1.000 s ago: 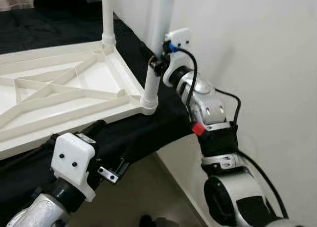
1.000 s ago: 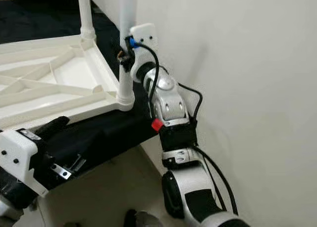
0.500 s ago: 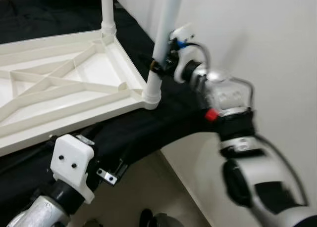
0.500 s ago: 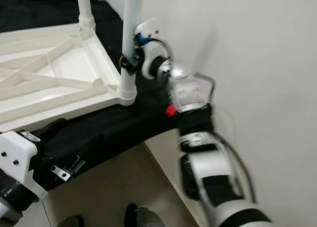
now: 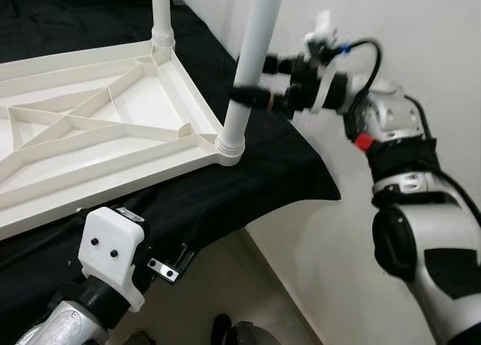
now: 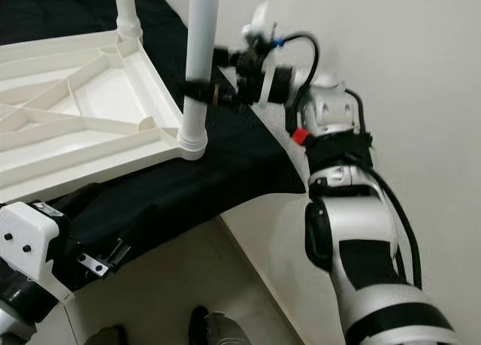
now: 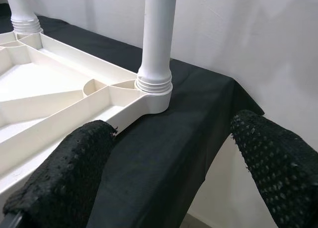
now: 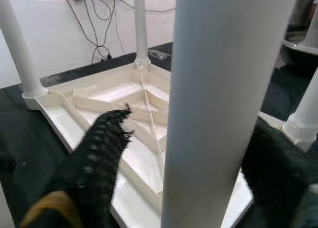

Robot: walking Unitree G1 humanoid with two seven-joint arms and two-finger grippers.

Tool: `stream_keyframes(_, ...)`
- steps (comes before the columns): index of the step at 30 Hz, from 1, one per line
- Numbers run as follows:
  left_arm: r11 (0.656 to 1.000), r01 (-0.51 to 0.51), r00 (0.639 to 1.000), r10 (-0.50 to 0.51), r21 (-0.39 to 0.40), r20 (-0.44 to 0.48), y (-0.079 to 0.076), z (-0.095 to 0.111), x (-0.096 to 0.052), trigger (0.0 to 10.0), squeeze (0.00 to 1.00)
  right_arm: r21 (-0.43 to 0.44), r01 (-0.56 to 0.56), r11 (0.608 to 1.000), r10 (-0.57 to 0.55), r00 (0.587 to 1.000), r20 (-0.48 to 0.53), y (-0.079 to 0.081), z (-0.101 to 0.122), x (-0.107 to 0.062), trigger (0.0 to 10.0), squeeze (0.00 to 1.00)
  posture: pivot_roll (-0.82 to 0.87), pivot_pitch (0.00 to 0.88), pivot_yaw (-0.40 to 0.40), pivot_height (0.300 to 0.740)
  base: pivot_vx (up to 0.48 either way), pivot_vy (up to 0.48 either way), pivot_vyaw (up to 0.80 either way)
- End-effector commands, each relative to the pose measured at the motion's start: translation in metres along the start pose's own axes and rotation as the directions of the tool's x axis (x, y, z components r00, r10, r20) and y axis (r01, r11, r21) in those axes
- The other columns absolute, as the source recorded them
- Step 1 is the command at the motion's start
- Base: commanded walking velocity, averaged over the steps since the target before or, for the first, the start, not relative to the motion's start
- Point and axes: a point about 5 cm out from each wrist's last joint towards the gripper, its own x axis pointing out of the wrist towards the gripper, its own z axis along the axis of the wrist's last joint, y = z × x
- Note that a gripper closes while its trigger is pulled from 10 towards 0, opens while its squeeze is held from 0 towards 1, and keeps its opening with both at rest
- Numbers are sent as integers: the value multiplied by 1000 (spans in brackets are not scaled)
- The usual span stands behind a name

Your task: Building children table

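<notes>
right gripper (image 5: 252, 98) open around near-right table leg (image 5: 252, 52) | leg white, upright in upturned tabletop (image 5: 98, 134) | left gripper (image 7: 169, 153) parted, empty

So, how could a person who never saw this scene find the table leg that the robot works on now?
Find the upside-down white plastic tabletop lying on the black cloth. White round legs stand at its corners; take the white plastic leg at the corner nearest the wall. Unlike the others, it has the right end effector with black fingers open on either side of it.
</notes>
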Motion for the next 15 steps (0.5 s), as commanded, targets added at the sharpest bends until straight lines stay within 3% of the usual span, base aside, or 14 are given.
stream_keyframes(1, 1000, 3, 1000, -3, -11, -1, -3, -1, -1, 10000, 0, 13, -41, 999, 41, 999, 11, -1, -2, -8, 0, 0, 147, 256, -187, 740, 0, 0, 0)
stream_keyframes(10, 1000, 5, 1000, -5, -13, 4, -3, 0, 0, 10000, 0, 5, -62, 998, 62, 998, -21, -4, -1, -24, 0, 0, 130, 260, -182, 740, 0, 0, 0)
stream_keyframes(14, 1000, 7, 1000, -7, -13, 5, -3, 0, 0, 10000, 0, 21, 62, 998, -61, 997, -54, -5, -20, -32, 0, 0, 143, 272, -190, 740, 0, 0, 0)
stream_keyframes(15, 1000, 6, 1000, -6, -13, 6, -3, 0, 0, 10000, 0, 63, 170, 983, -166, 984, -68, -7, -31, -34, 0, 0, 145, 272, -192, 740, 0, 0, 0)
